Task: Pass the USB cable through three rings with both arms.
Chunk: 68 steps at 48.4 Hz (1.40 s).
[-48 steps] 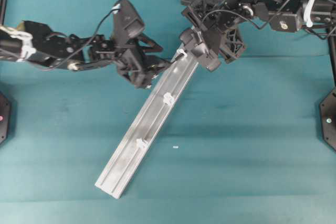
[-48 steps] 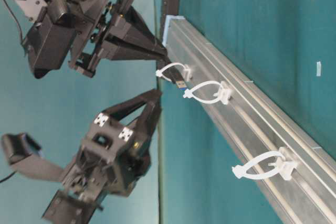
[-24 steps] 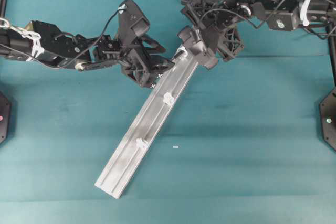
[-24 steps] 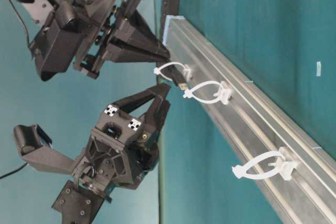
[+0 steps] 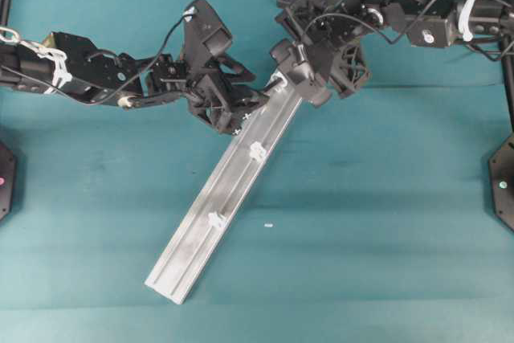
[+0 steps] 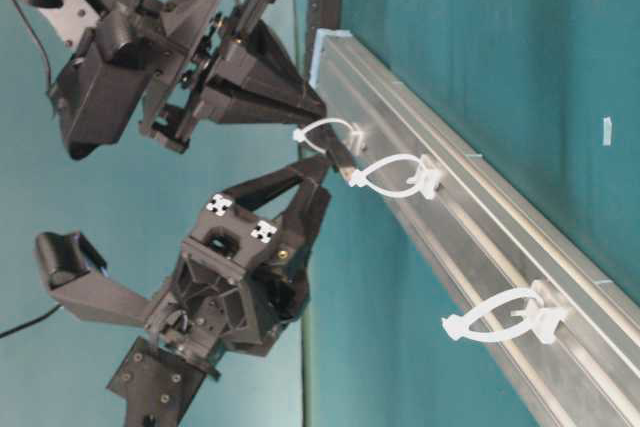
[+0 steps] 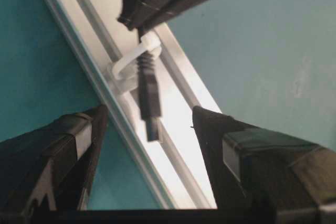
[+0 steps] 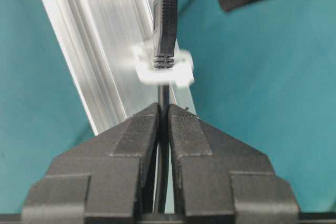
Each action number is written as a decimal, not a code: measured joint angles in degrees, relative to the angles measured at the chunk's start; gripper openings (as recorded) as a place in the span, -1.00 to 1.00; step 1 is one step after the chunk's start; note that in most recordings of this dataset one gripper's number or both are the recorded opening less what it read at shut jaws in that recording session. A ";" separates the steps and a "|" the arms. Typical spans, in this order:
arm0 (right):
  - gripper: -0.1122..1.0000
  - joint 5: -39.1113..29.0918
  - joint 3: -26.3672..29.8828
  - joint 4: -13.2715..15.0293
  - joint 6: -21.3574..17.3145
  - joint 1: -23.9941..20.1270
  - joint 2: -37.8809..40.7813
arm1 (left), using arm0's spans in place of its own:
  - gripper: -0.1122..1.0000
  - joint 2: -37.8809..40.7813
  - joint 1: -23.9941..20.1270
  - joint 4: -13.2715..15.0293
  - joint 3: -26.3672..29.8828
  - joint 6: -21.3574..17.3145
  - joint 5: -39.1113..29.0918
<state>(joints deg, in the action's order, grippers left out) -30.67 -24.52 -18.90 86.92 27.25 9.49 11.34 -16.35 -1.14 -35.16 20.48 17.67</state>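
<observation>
Plug through ring 1

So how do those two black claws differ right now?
The right claw is pinched shut on the black cable, just behind the first white ring; the left claw gapes open, holding nothing. The right sits behind that ring; the left waits past it, fingers either side of the plug. Both are black and pointed.

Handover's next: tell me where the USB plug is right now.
In the left wrist view the USB plug pokes through the first ring over the rail, between the open left pincer's fingers.
</observation>
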 measured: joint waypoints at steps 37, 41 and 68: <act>-0.65 0.00 0.00 -0.79 0.00 -0.09 0.00 | -0.64 5.45 0.26 0.00 3.43 -2.81 -0.26; -0.65 0.00 0.00 -0.88 0.00 -0.09 0.00 | -0.65 5.45 0.26 0.00 3.43 -3.43 -0.88; -0.30 -0.35 -0.09 -1.23 -0.18 0.44 -0.09 | -0.65 5.54 0.44 -0.09 3.96 -3.34 -2.02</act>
<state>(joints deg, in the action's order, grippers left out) -31.03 -24.61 -20.13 86.75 27.69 9.40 16.88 -15.91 -1.23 -31.20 17.14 15.64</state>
